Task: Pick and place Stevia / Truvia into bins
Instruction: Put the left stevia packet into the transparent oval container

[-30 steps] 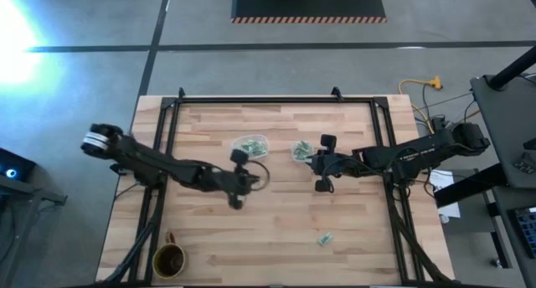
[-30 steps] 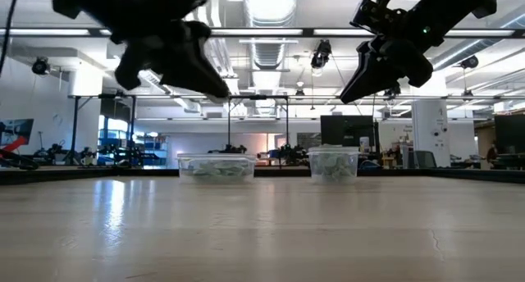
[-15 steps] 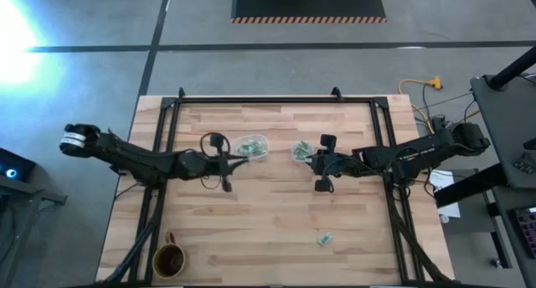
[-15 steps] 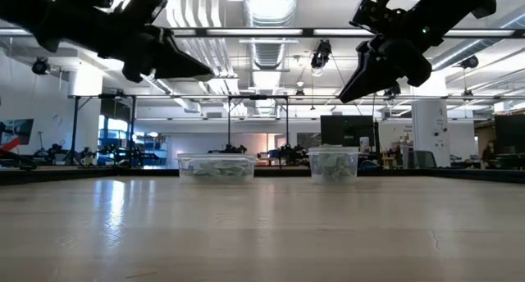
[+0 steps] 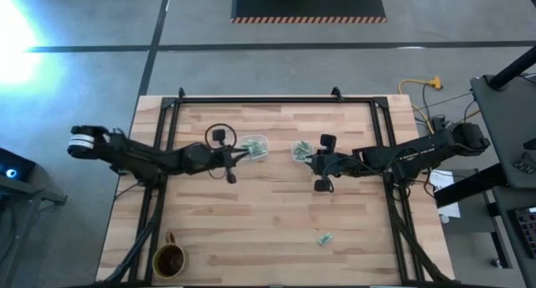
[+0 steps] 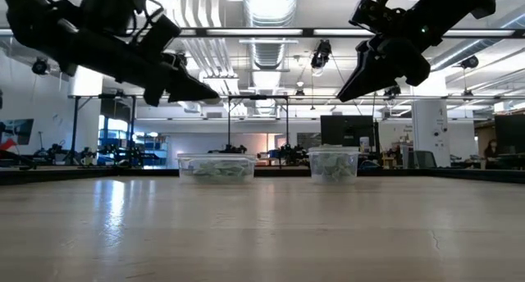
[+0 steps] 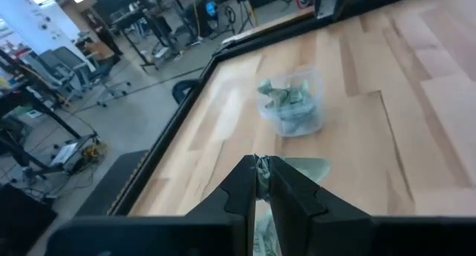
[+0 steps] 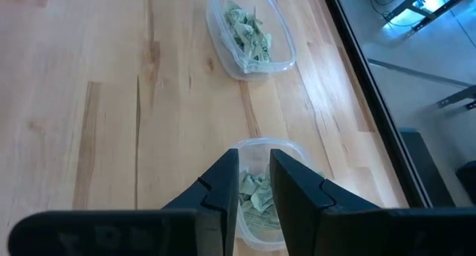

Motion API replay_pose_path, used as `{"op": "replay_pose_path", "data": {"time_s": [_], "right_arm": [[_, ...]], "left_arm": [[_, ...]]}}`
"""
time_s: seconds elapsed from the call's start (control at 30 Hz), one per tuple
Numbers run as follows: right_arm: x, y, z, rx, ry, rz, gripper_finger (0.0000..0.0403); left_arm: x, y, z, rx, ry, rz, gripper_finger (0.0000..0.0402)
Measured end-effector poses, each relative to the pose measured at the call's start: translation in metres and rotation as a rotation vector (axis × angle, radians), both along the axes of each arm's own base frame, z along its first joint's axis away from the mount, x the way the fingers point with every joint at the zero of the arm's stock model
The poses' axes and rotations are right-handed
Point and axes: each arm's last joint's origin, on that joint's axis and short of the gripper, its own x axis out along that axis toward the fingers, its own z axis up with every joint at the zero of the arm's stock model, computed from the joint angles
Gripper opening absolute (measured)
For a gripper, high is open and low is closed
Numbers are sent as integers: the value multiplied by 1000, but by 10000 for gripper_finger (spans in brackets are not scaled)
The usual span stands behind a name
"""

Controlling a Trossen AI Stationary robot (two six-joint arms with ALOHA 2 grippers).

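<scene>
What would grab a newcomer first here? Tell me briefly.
The two dark arms meeting mid-table: the left gripper hangs by the wider bin, pinching a packet, and the right gripper hangs over the smaller bin. Both bins hold green-white packets; one loose packet lies toward the front edge.

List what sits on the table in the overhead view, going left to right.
Brown mug → left claw, shut on a packet → wider clear bin → smaller square bin → right claw → one loose packet toward the front edge.
</scene>
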Motion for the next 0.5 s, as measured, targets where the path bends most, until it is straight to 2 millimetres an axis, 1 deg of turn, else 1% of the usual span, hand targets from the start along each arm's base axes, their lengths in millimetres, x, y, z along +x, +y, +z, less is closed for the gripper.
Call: {"op": "replay_pose_path", "data": {"time_s": [0.23,0.5], "right_arm": [[0,0,0,0,-1,0,68],[0,0,0,0,-2,0,68]], "left_arm": [[11,16,-8,-16,41,45,17],[8,38,-11,-130,8,147,17]]}}
